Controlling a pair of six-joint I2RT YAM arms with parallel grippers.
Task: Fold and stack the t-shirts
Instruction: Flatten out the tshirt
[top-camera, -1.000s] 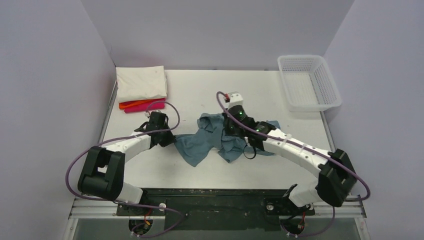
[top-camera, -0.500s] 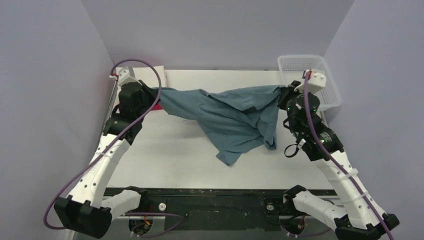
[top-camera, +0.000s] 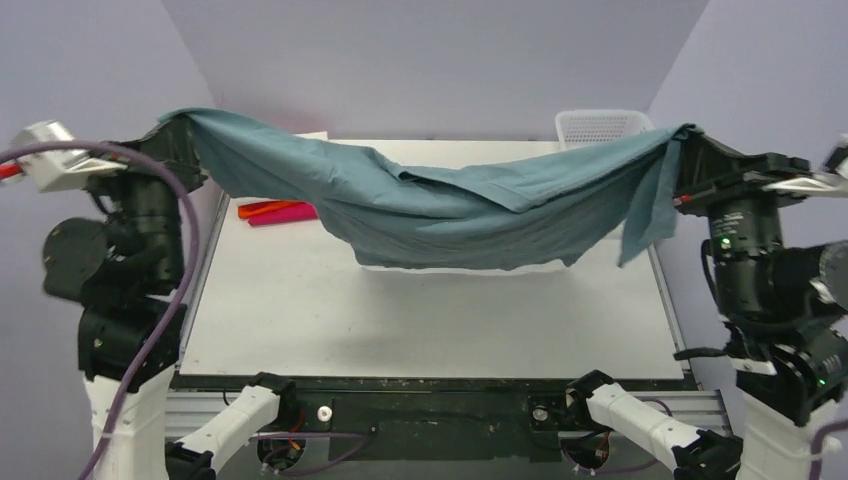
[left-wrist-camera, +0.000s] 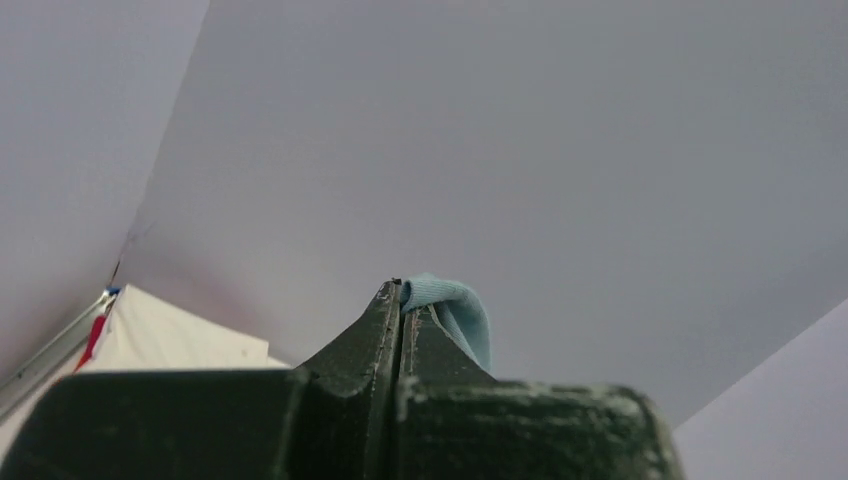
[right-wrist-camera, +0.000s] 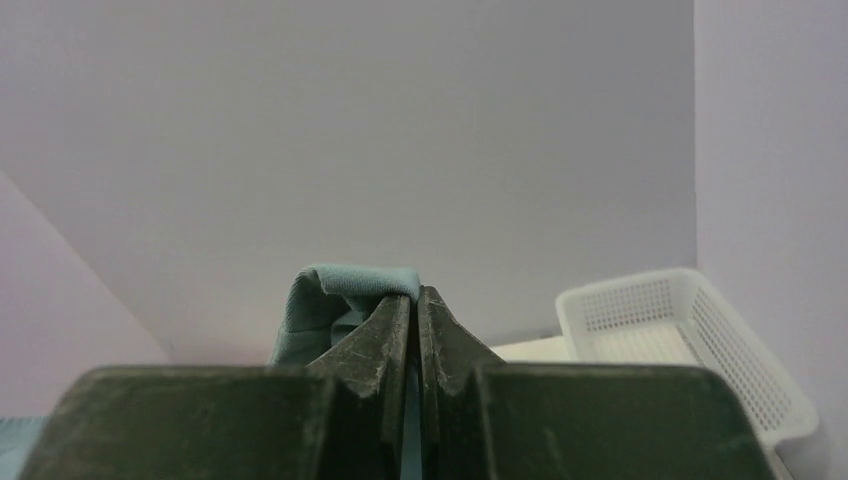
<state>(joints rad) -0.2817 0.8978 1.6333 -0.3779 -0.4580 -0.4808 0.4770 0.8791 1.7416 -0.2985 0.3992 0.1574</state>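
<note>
The teal-blue t-shirt (top-camera: 450, 205) hangs stretched in the air between both grippers, sagging in the middle above the table. My left gripper (top-camera: 172, 125) is shut on its left corner, high at the left; the cloth (left-wrist-camera: 450, 305) pokes out past the fingertips (left-wrist-camera: 385, 310). My right gripper (top-camera: 688, 135) is shut on its right corner, high at the right; the cloth (right-wrist-camera: 340, 290) shows at the fingertips (right-wrist-camera: 440, 320). Folded orange and pink-magenta shirts (top-camera: 280, 211) lie at the back left, partly hidden by the hanging shirt. The cream-white shirt shows in the left wrist view (left-wrist-camera: 170, 335).
A white mesh basket (top-camera: 600, 125) stands at the back right, mostly behind the hanging shirt; it also shows in the right wrist view (right-wrist-camera: 680, 330). The white table (top-camera: 430, 320) lies under the shirt. Purple walls close in the back and both sides.
Both arms have risen high and spread apart, lifting the teal shirt off the table and stretching it out in the air. One second ago it lay crumpled mid-table.
</note>
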